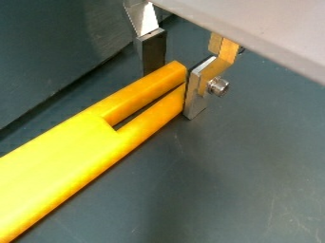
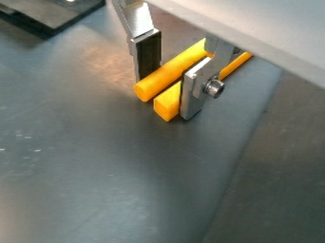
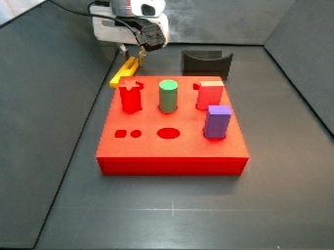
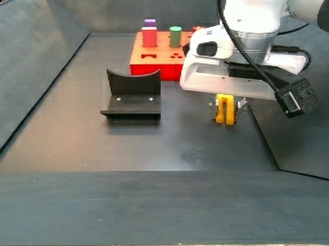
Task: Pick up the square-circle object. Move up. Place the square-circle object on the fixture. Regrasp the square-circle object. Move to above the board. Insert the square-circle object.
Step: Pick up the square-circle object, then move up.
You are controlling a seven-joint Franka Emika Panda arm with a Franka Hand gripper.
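Yellow prongs of the square-circle object [image 1: 89, 142] lay flat on the floor beyond the board [image 3: 174, 137]; the gripper [image 2: 174, 78] straddled one end, jaws possibly pinching it, near the fixture [image 4: 131, 94].

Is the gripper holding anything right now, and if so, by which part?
The gripper, low over the floor, has its fingers on either side of the square-circle object at its pronged end. Whether they actually clamp it cannot be told; the piece appears to lie on the floor.
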